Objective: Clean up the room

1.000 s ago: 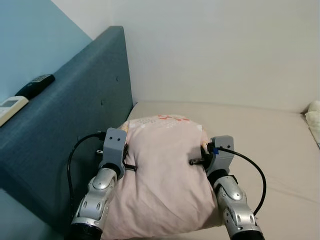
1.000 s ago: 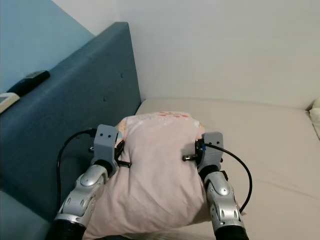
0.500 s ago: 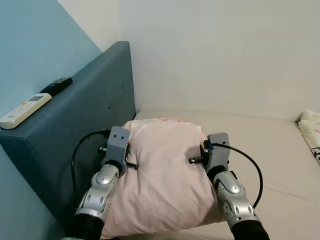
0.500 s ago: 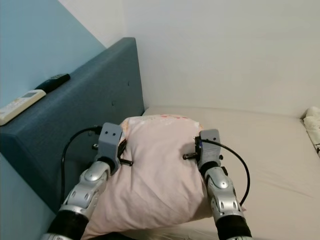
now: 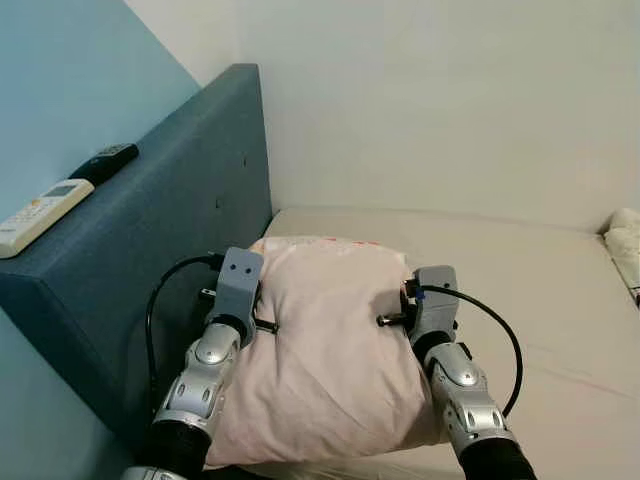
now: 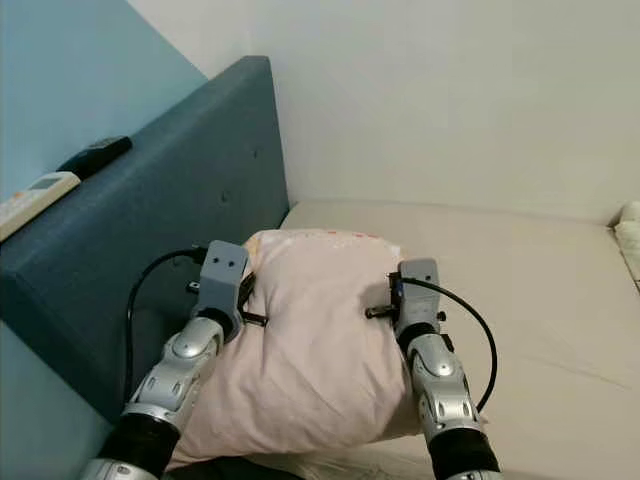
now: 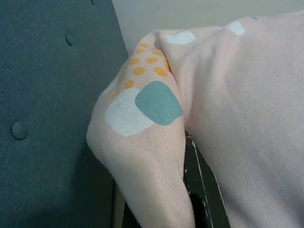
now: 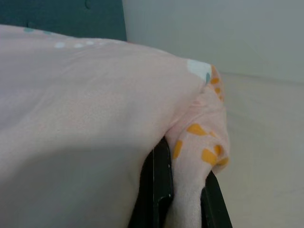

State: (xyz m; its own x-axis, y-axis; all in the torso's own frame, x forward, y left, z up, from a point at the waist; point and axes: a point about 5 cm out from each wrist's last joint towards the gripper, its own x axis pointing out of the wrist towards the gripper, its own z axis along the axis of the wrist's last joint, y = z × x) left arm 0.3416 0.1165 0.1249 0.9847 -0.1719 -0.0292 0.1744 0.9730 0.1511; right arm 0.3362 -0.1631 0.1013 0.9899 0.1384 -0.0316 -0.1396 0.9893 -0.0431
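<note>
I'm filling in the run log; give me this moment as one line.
phase: carrying pillow | left gripper: shut on pink pillow | right gripper: shut on pink pillow | location: over bed, beside blue headboard

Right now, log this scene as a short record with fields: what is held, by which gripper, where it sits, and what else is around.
held item: pink pillow, spotted at its corners
left gripper: shut on the pillow's left corner, beside the headboard
right gripper: shut on the pillow's right corner
pillow position: over the beige mattress, near the corner by the blue headboard
on headboard top: white remote, black remote
far right edge: pale bedding
</note>
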